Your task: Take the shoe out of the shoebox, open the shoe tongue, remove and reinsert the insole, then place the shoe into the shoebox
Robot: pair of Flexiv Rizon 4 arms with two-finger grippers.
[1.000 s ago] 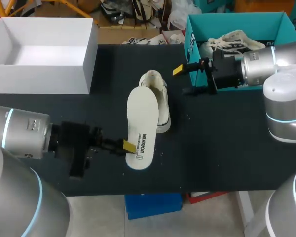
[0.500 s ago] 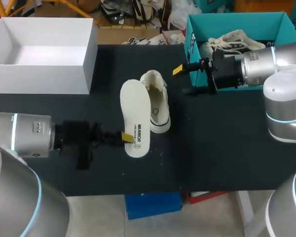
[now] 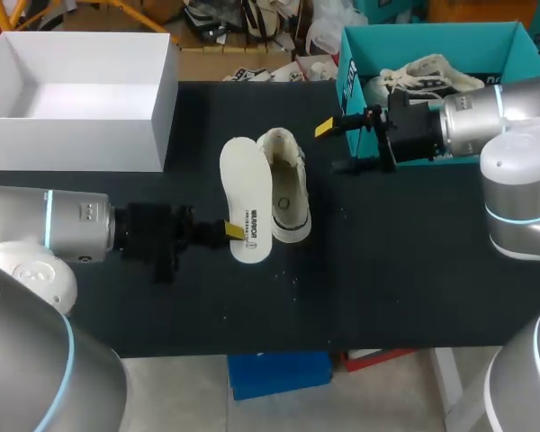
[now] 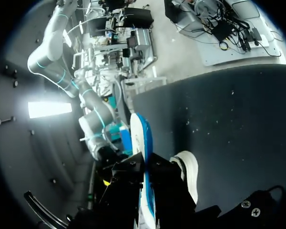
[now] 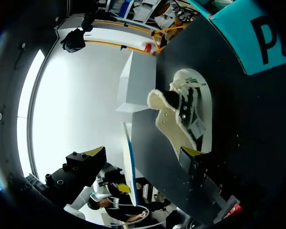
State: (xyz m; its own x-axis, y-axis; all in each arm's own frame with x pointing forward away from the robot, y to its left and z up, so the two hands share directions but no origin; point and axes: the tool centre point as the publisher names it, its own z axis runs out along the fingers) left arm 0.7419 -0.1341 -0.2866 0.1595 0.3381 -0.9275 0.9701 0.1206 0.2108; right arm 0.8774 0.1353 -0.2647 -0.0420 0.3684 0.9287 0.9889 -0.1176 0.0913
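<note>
One insole (image 3: 246,193), clamped at its heel by the left tool (image 3: 234,231), is held roughly flat at nine o'clock of the shoe (image 3: 288,184) on the desk (image 3: 414,270), seemingly poised for reinsertion; right tool (image 3: 335,147) gapes empty at two o'clock.

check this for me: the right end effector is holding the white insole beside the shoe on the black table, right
Not quite: it is the left end effector, not the right, that is holding the white insole beside the shoe on the black table. The head view shows it; the right end effector is open and empty.
</note>
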